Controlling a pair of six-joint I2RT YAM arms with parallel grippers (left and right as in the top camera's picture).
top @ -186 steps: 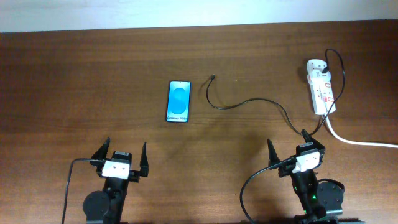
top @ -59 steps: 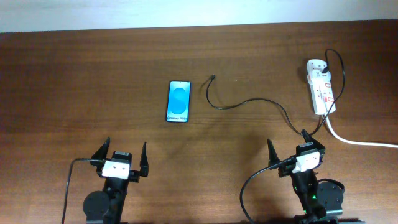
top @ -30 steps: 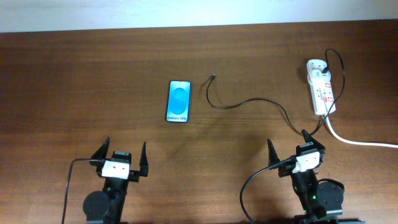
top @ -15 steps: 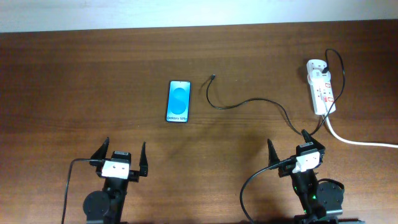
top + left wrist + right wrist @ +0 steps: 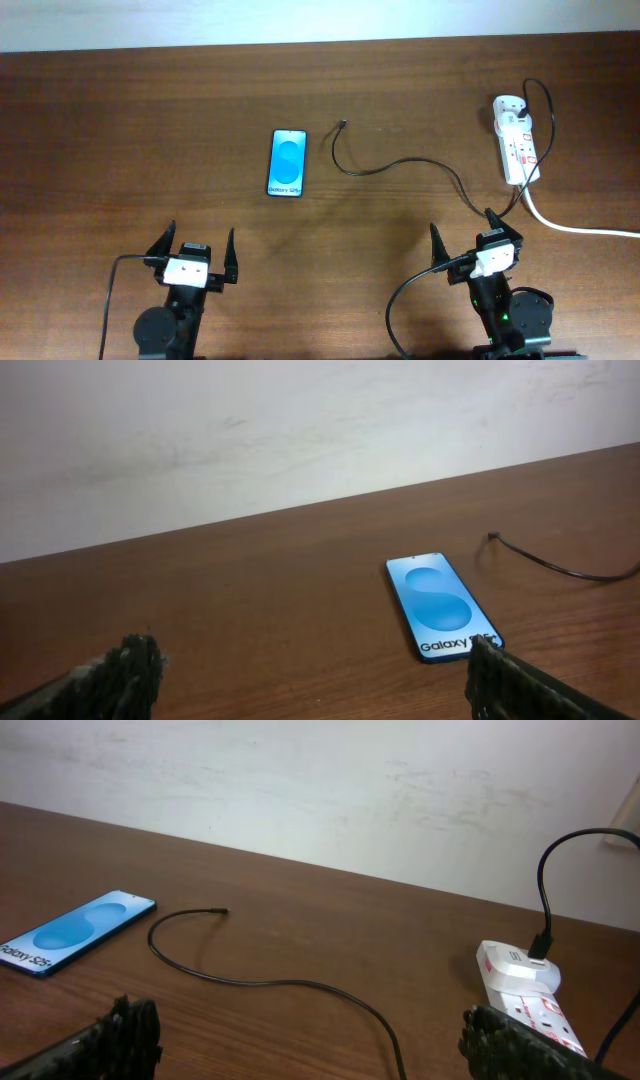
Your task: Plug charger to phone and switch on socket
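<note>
Phone and charger lie well beyond both wide-spread jaws.

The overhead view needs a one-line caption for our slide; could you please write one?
Phone lies unplugged on the table, charger tip loose beside it, cable running to the socket.

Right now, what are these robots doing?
Nothing is being handled. The left gripper and right gripper both sit open at the near edge of the table, holding nothing. The phone lies flat with its screen lit. The charger has its free tip lying beside the phone, not plugged in. The socket is far right.
</note>
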